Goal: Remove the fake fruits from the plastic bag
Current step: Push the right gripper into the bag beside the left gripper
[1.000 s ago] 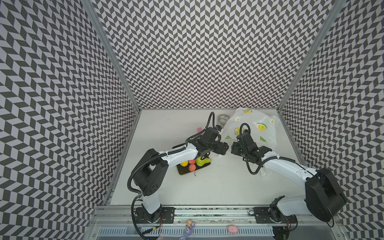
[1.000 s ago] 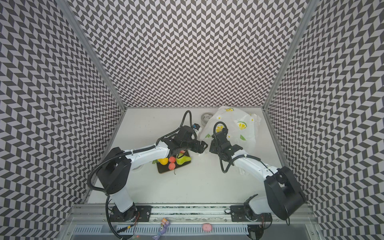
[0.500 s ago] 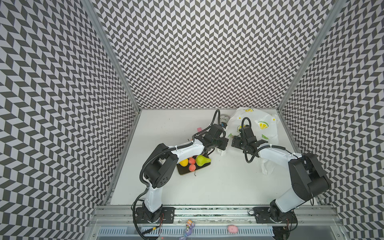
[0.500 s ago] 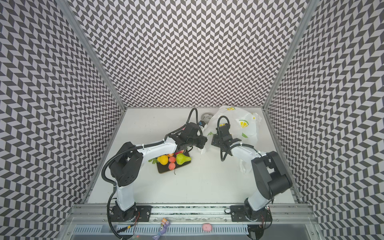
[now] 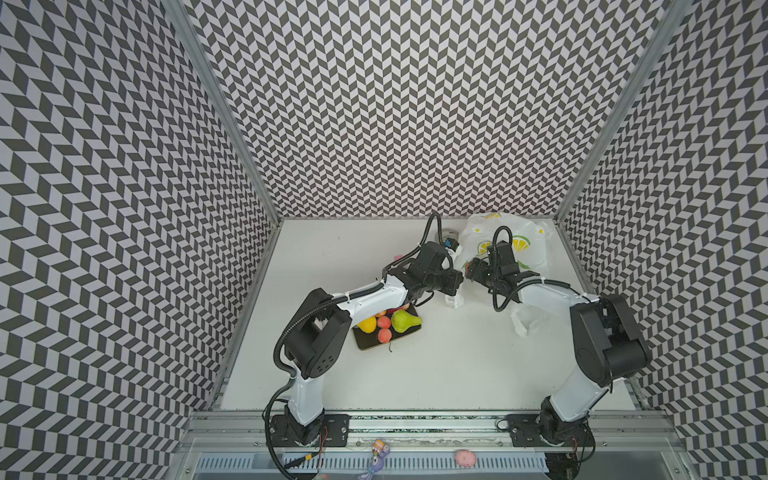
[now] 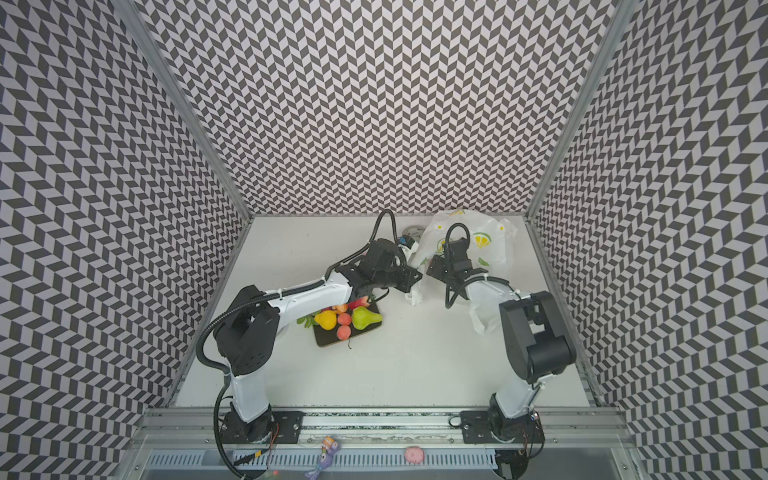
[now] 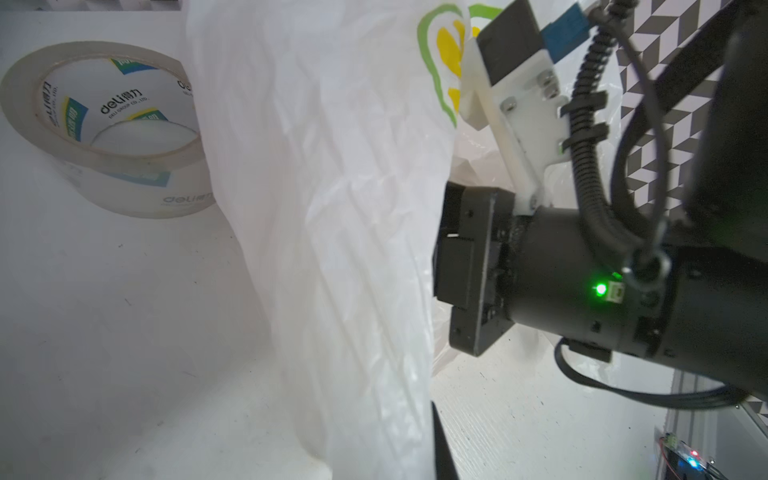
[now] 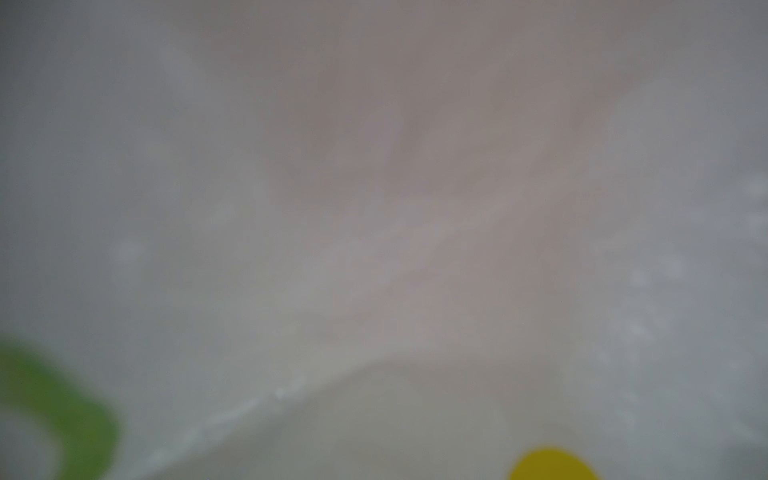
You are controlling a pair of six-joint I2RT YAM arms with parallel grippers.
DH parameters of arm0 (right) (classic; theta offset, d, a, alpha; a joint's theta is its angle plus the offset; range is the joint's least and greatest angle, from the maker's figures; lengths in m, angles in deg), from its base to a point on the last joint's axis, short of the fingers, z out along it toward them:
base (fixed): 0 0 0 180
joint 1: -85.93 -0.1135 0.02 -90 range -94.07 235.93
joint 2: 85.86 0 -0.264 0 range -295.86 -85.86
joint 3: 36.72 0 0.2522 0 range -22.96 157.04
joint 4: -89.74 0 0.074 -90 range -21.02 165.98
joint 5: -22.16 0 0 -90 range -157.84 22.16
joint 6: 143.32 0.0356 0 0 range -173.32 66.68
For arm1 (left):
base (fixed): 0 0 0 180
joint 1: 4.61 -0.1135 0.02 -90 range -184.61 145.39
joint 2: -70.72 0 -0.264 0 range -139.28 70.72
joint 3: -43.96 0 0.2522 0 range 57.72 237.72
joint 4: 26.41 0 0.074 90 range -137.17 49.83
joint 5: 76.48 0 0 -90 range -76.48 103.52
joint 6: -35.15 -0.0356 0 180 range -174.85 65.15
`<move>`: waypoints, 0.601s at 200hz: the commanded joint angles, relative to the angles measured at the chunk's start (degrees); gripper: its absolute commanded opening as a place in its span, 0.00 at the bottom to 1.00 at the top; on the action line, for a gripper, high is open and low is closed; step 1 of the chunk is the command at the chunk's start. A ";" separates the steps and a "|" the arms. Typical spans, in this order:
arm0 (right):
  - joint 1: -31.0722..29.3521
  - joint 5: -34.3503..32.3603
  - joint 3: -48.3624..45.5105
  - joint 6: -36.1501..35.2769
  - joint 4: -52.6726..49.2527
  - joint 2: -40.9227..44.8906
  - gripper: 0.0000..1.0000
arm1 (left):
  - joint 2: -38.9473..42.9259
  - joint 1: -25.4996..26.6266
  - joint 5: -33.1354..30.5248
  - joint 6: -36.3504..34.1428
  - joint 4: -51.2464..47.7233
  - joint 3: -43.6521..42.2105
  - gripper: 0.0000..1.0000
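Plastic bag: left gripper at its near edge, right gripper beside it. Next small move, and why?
Probably raise the left gripper slightly. It looks shut on an edge of the plastic bag, film running taut to it in the left wrist view. The right gripper faces the bag, its camera smothered by film, so a lifted edge should open the mouth for it.

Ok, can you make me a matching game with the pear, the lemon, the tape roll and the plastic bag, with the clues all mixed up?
Things:
1. pear
2. lemon
3. tape roll
4. plastic bag

Clues:
A. white and crinkly, with lemon slices printed on it
B. yellow
C. a see-through ring standing right beside the bag
D. green

Pairs: 1-D, 2-B, 3-C, 4-A.
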State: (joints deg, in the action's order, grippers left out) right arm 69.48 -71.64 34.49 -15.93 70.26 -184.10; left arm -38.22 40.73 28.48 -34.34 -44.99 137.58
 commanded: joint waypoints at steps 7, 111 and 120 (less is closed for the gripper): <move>0.33 -0.11 2.10 1.47 5.02 -2.98 0.82 | 1.72 0.18 1.89 1.24 0.97 0.40 0.00; 0.54 -1.66 7.29 1.56 6.11 -12.16 0.72 | 1.52 0.47 2.63 1.72 0.74 -0.31 0.00; 0.50 -1.55 7.92 1.60 5.96 -12.95 0.70 | 1.63 0.49 2.65 1.72 0.69 -0.40 0.00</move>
State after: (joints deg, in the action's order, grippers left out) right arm 69.68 -72.23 40.28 -15.06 74.31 -194.76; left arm -38.22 40.75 30.27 -32.87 -44.93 137.55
